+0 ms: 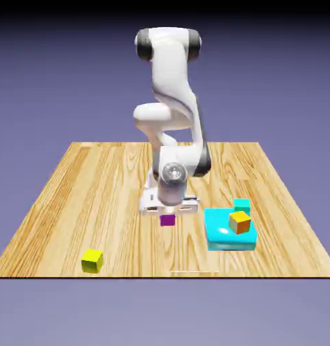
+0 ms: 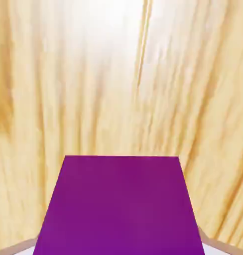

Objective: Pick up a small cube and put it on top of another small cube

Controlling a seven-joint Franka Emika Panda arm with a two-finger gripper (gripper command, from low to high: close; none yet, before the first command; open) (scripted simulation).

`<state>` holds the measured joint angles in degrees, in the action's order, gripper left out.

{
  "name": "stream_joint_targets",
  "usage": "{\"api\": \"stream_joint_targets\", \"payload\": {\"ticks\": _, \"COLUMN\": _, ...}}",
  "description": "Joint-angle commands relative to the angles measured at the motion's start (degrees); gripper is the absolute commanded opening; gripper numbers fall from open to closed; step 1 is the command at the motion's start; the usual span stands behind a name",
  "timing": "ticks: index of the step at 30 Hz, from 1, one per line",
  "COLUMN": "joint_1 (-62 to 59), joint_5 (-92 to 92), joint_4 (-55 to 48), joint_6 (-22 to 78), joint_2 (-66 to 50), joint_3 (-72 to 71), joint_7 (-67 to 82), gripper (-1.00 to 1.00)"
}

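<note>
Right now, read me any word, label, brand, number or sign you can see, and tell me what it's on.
None: no readable text shows on the arm, the purple cube, the yellow cube, the orange cube, the cyan block or the table.

The exterior view looks from across the wooden table (image 1: 127, 203), facing the robot arm (image 1: 171, 74) from in front of the purple cube (image 1: 168, 220) and above it, tilted downward, far enough back to take in the tabletop on every side of the cube and the backdrop beyond. The hand view looks from just above the purple cube down toward the wood, so near that the cube fills the bottom middle. Both views share the purple cube and some of the wood around it.
</note>
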<state>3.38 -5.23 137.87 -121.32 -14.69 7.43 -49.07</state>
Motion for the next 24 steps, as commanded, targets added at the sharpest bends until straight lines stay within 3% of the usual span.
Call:
{"api": "stream_joint_targets", "payload": {"ticks": 1, "joint_1": -0.9, "joint_5": -2.3, "joint_4": -1.9, "joint_6": 0.8, "joint_2": -1.0, "joint_3": 1.2, "joint_7": -2.1, "gripper": -1.0}}
{"api": "stream_joint_targets", "payload": {"ticks": 15, "joint_1": -14.1, "joint_5": -37.2, "joint_4": -28.5, "joint_6": 11.3, "joint_2": -15.1, "joint_3": 18.5, "joint_7": -29.3, "gripper": -1.0}}
{"api": "stream_joint_targets", "payload": {"ticks": 20, "joint_1": -13.6, "joint_5": -42.5, "joint_4": -26.8, "joint_6": 5.1, "joint_2": -20.3, "joint_3": 15.8, "joint_7": -26.6, "gripper": -1.0}}
{"api": "stream_joint_targets", "payload": {"ticks": 21, "joint_1": -13.6, "joint_5": -42.5, "joint_4": -26.8, "joint_6": 5.1, "joint_2": -20.3, "joint_3": 15.8, "joint_7": -26.6, "gripper": 1.0}}
{"api": "stream_joint_targets", "payload": {"ticks": 24, "joint_1": -14.2, "joint_5": -38.8, "joint_4": -28.5, "joint_6": 10.1, "joint_2": -16.4, "joint_3": 18.1, "joint_7": -29.0, "gripper": 1.0}}
